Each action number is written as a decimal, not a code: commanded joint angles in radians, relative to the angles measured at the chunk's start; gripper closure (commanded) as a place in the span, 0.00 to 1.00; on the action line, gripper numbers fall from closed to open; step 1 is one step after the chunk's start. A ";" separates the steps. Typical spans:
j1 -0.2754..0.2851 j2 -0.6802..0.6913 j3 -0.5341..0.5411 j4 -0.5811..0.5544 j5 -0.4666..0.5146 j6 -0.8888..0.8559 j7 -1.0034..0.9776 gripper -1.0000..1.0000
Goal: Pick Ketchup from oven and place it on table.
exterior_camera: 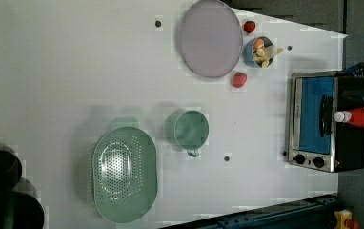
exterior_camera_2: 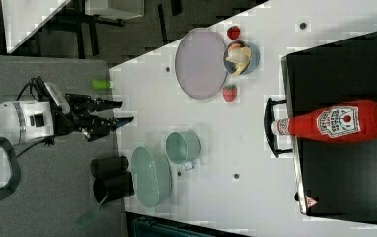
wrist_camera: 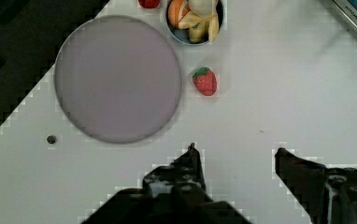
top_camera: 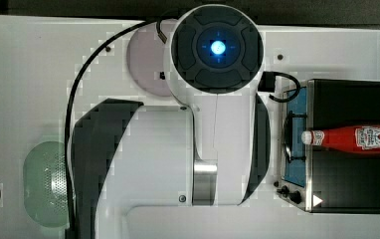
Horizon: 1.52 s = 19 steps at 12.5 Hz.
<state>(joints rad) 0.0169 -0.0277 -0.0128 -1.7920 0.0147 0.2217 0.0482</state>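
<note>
The Ketchup (top_camera: 349, 139) is a red squeeze bottle lying on its side on the black roof of the oven (top_camera: 347, 99), white cap pointing over the door handle. The left view shows the Ketchup (exterior_camera: 361, 116) and the oven (exterior_camera: 313, 124) at its right edge. In the right view the Ketchup (exterior_camera_2: 332, 122) rests on the oven (exterior_camera_2: 344, 177). My gripper (exterior_camera_2: 126, 111) hangs far from it, at the right view's left. From the wrist, the gripper (wrist_camera: 236, 151) is open and holds nothing, above the white table (wrist_camera: 284, 93).
A lilac plate (exterior_camera: 210, 38), a blue bowl of fruit (exterior_camera: 258, 51) and two strawberries (exterior_camera: 239, 79) lie near the oven. A green mug (exterior_camera: 189, 130), a green colander (exterior_camera: 124, 174) and black cups (exterior_camera: 1, 191) stand further away. The arm's body (top_camera: 178, 149) covers the middle of the top view.
</note>
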 commanded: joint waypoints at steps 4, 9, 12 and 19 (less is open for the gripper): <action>-0.043 -0.367 -0.020 -0.155 -0.043 -0.200 0.014 0.00; -0.066 -0.330 -0.126 -0.154 -0.044 -0.167 0.014 0.00; -0.082 -0.261 -0.231 -0.152 -0.044 -0.097 0.011 0.00; -0.090 -0.040 -0.449 -0.119 -0.043 0.165 0.011 0.00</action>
<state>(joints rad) -0.0565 -0.0266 -0.4482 -1.9561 -0.0380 0.3628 0.0477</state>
